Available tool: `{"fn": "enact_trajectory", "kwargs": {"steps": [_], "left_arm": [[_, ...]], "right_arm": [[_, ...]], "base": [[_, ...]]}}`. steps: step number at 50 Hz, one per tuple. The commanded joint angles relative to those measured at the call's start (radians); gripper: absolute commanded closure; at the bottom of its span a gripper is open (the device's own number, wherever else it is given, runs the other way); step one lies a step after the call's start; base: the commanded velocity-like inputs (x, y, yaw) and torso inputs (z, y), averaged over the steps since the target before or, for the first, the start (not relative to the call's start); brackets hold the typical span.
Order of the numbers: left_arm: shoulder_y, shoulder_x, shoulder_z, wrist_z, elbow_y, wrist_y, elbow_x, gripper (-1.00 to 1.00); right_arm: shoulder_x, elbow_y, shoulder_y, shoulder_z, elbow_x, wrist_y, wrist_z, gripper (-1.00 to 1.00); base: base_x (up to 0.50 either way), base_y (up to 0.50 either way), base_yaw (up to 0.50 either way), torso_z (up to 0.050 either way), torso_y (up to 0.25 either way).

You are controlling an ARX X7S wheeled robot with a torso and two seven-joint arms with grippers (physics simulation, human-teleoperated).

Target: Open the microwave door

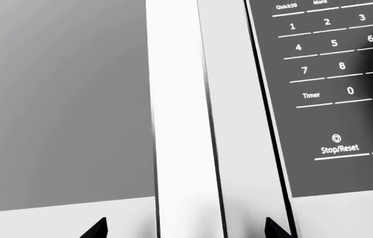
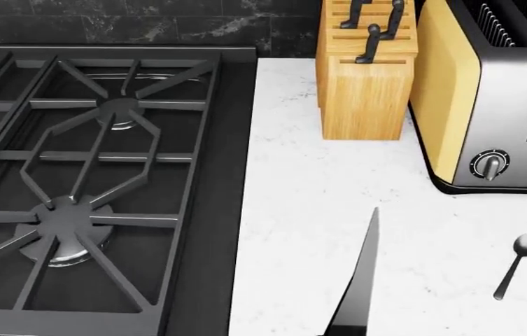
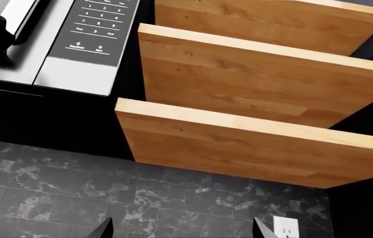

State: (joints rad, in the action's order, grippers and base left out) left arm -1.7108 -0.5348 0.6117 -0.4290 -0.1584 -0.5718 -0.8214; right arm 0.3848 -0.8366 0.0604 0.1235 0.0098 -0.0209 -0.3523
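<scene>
now the left hand (image 1: 185, 229) straddles the microwave door handle (image 1: 186, 124), fingers apart.

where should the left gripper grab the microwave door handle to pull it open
Grip the long white bar handle itself, across its narrow width, coming straight at the door front. It runs as a vertical strip beside the keypad, and the left gripper already has one of its fingers on each side of it, open. Closing there and pulling away from the door looks the likeliest hold.
</scene>
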Motion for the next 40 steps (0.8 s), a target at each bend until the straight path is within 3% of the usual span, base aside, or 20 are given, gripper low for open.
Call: {"fn": "enact_trajectory", "kwargs": {"steps": [1, 14, 40], "left_arm": [[-0.048, 0.042, 0.023, 0.045, -0.105, 0.034, 0.047, -1.0], [-0.034, 0.088, 0.039, 0.102, -0.254, 0.123, 0.093, -1.0], [-0.006, 0.086, 0.034, 0.104, -0.247, 0.121, 0.081, -1.0]], "right_arm": [[0.004, 0.011, -0.01, -0.009, 0.013, 0.004, -0.004, -1.0], [0.001, 0.066, -0.032, -0.004, 0.016, 0.001, -0.009, -1.0], [0.01, 0.068, -0.031, 0.0, 0.018, 0.001, -0.017, -1.0]], "base": [[0.0, 0.0, 0.0, 0.0, 0.0], [0.0, 0.0, 0.0, 0.0, 0.0], [0.0, 0.0, 0.0, 0.0, 0.0]]}}
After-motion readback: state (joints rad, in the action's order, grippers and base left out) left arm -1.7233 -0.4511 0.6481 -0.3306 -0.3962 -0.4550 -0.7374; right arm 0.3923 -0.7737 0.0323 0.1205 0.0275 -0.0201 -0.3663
